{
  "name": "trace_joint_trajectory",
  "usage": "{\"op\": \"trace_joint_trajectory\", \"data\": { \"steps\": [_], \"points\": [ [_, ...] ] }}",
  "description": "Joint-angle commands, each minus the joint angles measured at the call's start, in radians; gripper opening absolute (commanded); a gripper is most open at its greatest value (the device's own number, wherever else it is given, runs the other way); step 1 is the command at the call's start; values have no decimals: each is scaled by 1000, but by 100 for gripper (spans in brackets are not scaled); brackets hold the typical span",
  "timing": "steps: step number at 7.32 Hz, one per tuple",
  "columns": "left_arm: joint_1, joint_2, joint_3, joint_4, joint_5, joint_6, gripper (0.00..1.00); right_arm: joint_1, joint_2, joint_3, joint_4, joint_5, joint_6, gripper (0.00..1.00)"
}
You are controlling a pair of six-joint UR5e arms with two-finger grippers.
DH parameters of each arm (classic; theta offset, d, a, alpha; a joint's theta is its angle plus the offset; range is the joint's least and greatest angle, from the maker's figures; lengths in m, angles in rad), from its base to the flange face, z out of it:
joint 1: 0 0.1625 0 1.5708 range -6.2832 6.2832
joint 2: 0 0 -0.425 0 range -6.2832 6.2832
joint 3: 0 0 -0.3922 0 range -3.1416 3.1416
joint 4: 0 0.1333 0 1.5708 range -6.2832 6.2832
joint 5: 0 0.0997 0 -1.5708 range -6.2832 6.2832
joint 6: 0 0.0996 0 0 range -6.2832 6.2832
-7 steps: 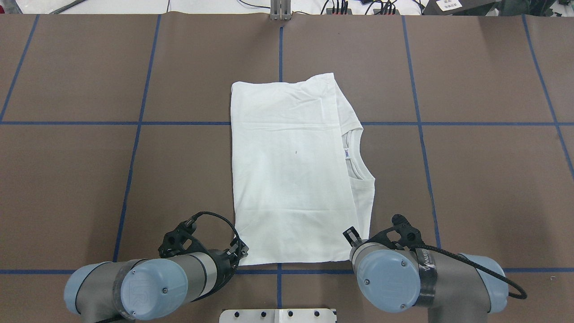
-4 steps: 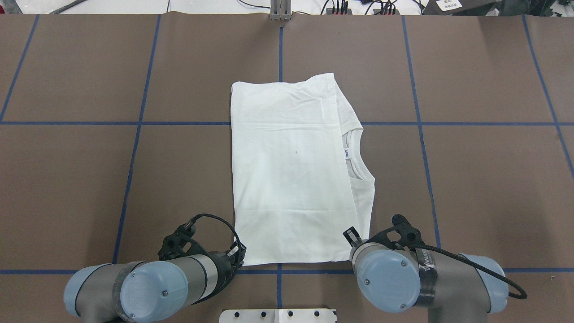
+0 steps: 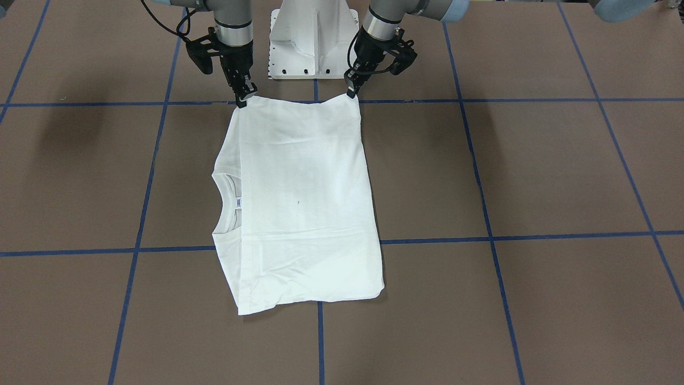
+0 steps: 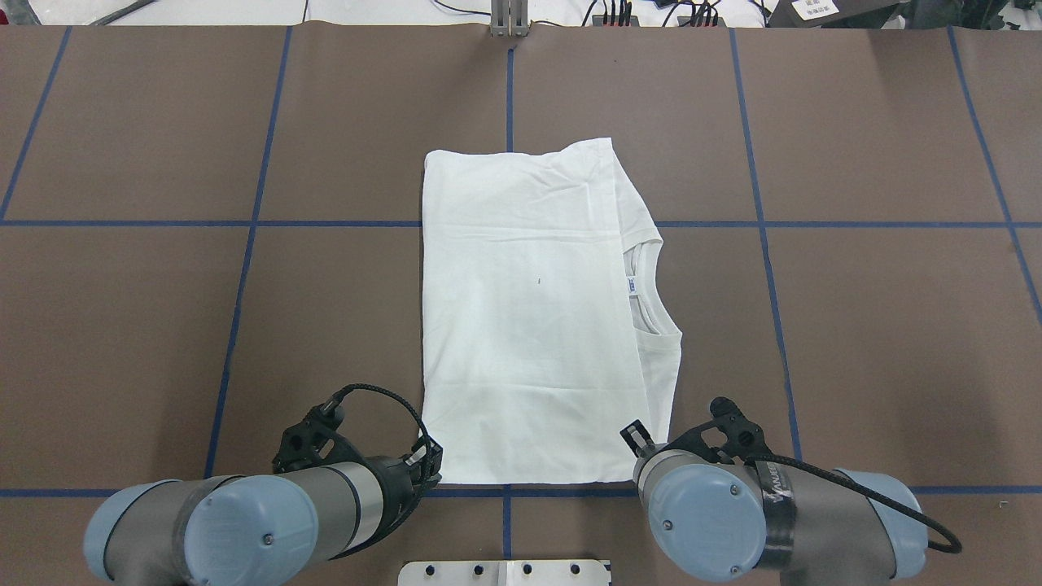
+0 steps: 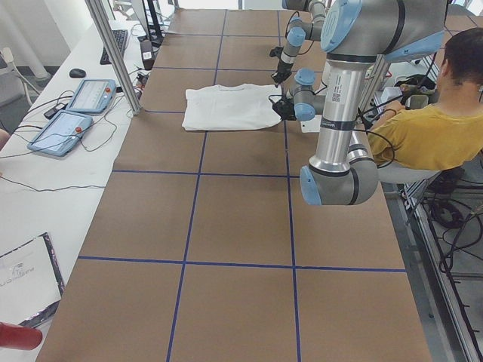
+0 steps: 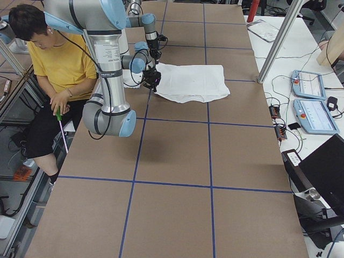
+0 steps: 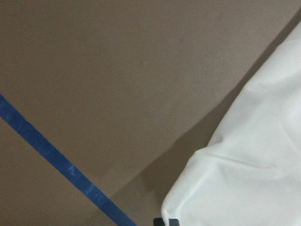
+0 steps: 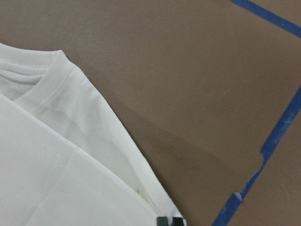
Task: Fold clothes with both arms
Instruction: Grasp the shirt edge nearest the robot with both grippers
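Note:
The clothes are one white T-shirt, folded into a tall rectangle on the brown table, with its ribbed collar showing at the right edge. A small printed label shows inside the collar. In the front-facing view my left gripper is shut on the shirt's near corner by the base, and my right gripper is shut on the other near corner. Each wrist view shows white cloth running into closed fingertips at the bottom edge. Overhead, the right wrist hides its fingers.
The white pedestal base stands just behind both grippers. A seated person in yellow is beside the robot. Tablets lie on a side bench past a metal post. Blue tape lines grid the table.
Both arms have drawn back a little toward the base. The shirt has slid slightly toward the robot with them, its far edge now nearer.

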Motion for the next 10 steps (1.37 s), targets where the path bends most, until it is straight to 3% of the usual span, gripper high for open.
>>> {"op": "trace_joint_trajectory", "data": {
  "steps": [1,3,4,5,6,8,10],
  "points": [
    [59,22,-135,62,1,-65,0,-40,-39,137,-66,0,11,0],
    [53,20,-209,63,-2,-82,0,-44,-44,267,-157,3,9,0],
    [42,11,-208,63,-5,-67,0,0,-32,275,-156,17,-6,0],
    [-28,-4,-191,63,-10,-9,0,44,-24,252,-153,65,-39,0],
    [-95,-27,-165,64,-28,78,0,148,59,200,-154,123,-142,0],
    [-236,-102,-74,64,-141,170,0,285,112,85,-143,214,-281,0],
    [-324,-148,22,52,-148,273,0,404,172,-4,-130,288,-407,0]
  ]
}}
